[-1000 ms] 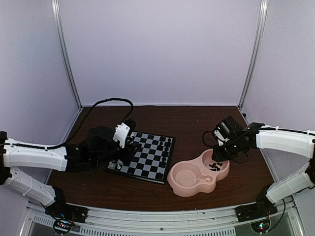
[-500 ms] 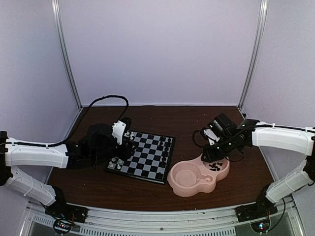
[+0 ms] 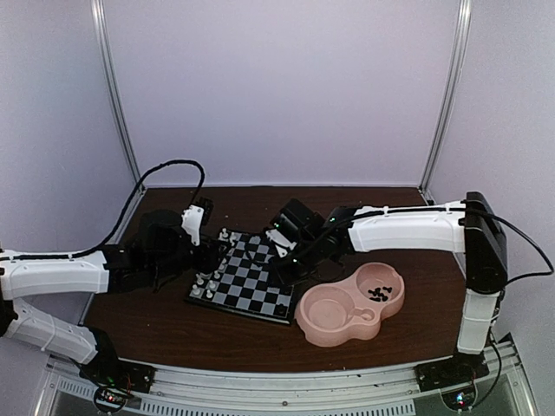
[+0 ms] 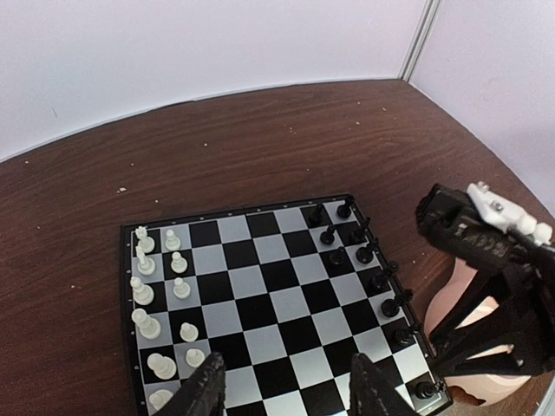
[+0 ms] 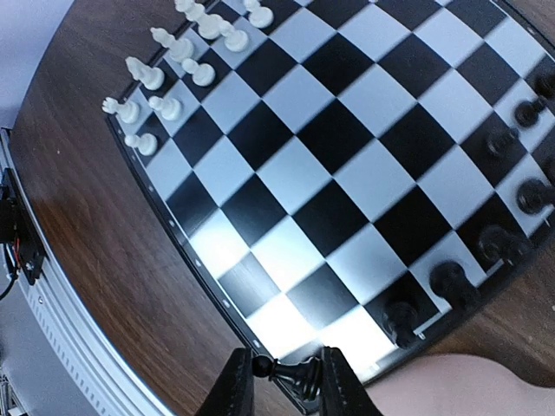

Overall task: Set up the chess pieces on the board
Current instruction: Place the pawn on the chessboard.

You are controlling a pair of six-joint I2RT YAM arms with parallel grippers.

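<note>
Brown table (image 3: 347, 208): board (image 3: 248, 282), pink dish (image 3: 342, 336)

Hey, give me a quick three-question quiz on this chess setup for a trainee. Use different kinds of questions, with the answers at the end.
1. True or false: the right gripper is shut on a white chessman.
2. Multiple choice: the spare black pieces lie in the pink dish, in A) its right-hand bowl, B) its left-hand bowl, C) both bowls.
3. Fill in: the left gripper, near the white side of the board, has its jaws ____.
Key: 1 false, it grips a black piece; 2 A; 3 open.
</note>
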